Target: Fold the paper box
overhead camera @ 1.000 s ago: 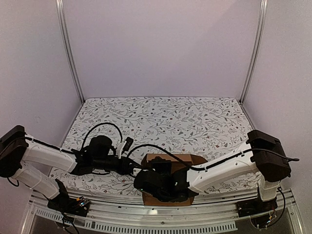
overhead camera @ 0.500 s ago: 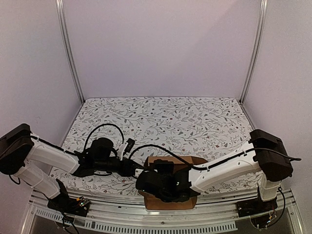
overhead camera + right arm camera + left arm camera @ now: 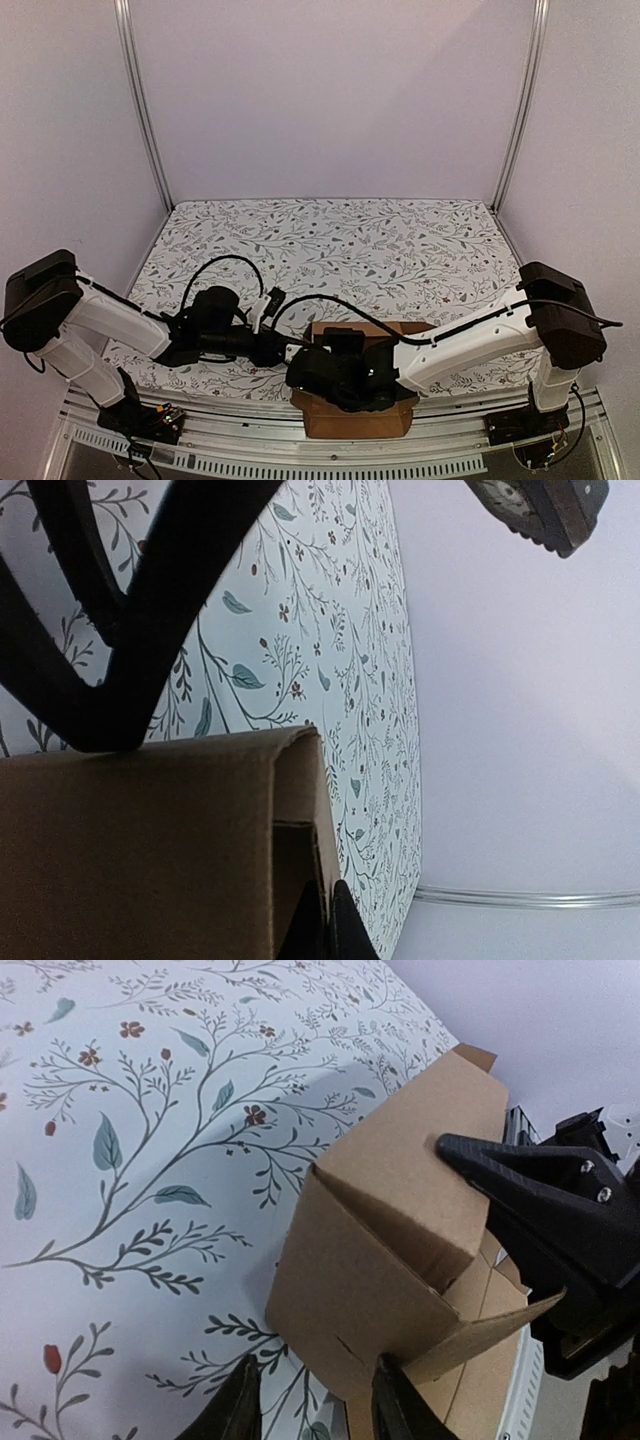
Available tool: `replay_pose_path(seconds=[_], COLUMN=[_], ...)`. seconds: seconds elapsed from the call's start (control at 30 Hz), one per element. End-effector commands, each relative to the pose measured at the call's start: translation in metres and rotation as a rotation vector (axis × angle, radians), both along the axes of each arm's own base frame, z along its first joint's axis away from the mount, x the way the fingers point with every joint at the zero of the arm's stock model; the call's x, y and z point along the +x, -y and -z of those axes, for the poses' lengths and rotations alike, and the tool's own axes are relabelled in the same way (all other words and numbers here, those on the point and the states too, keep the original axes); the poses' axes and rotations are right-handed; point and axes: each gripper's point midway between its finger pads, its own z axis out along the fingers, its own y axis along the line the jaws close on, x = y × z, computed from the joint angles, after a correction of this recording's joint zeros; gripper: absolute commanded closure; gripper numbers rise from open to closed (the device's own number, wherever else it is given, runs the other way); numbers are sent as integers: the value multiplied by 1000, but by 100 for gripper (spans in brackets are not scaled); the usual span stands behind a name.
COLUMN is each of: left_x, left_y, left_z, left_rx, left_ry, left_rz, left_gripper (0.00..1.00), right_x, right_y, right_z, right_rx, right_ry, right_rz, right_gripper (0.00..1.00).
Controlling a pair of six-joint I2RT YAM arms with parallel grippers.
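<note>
- Left claw (image 3: 315, 1372): its two fingers stand apart with nothing clamped between them. It is low over the white floral-print tablecloth (image 3: 150, 1110).
- Brown cardboard paper box (image 3: 400, 1190): it is a half-erected carton directly ahead of the left claw, just past the fingertips. Its nearest lower corner sits over the gap between the fingers, and the right-hand fingertip overlaps its bottom edge in the wrist view. I cannot tell whether that finger touches the box.
- Long axis: the top ridge of the paper box runs away from the left claw, forward and to its right. The open end, with its loose flaps, also faces the claw's right, where the other arm is.
- Right claw (image 3: 322, 920): its fingers are together and appear pinched on a thin upright wall of the paper box. It comes in from the far side of the carton as seen from the left claw, with its tip at the edge of the top panel.
- Nearer arm: both are at the box. The right one seems to steady it, and the left one is free with its fingers spread.
- Judgement: the coming move likely belongs to the left claw, a short push forward onto the near corner or a flap. If the approach goes off the ridge line, the carton may skew against the pinch.
</note>
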Motion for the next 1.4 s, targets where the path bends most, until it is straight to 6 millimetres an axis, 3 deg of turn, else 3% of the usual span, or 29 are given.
replay_pose_path(seconds=[0.0,0.3,0.67,1.0,1.37], left_x=[-5,-8,-13,-27,-38], left_y=[9,8,7,15,26], left_z=[-7,-7,-28,-19,-23], left_rx=[-9,15,-30,-17,-28], left_ry=[71,132,189,183,219], left_rz=[32,14,19,71,96], left_gripper=[63,63,62,62,56], right_x=[-2,-1,-1,-8,-21], right_y=[9,17,25,27,26], right_z=[9,8,-8,-19,-37], right_rx=[9,-4,-1,-17,8], right_ry=[-66,-57,8,96,143], right_rz=[0,14,51,49,35], right_gripper=[100,100,100,100,100])
